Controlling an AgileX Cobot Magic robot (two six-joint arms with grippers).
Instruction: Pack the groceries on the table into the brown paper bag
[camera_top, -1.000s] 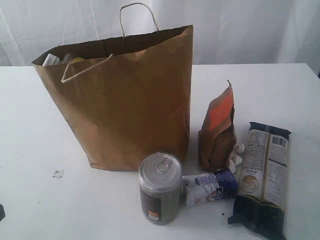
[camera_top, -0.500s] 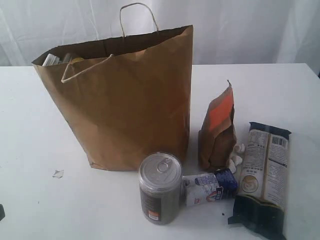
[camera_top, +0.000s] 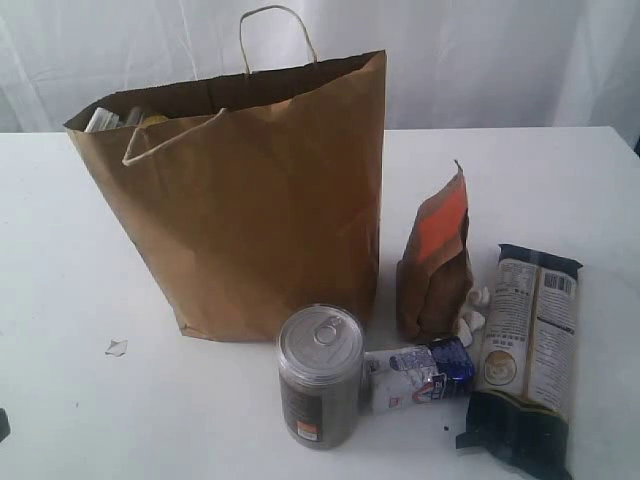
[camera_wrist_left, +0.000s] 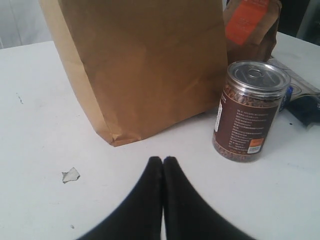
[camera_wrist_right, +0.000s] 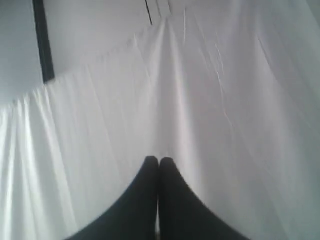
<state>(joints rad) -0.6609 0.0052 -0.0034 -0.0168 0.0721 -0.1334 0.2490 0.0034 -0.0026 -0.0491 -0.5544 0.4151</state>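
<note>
brown paper bag (camera_top: 260, 200) | left tool (camera_wrist_left: 163, 161) closed, low | right tool (camera_wrist_right: 159, 161) closed

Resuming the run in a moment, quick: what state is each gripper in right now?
Left gripper: closed, empty, low in front of the brown paper bag.
Right gripper: closed, empty, facing the white curtain.
</note>
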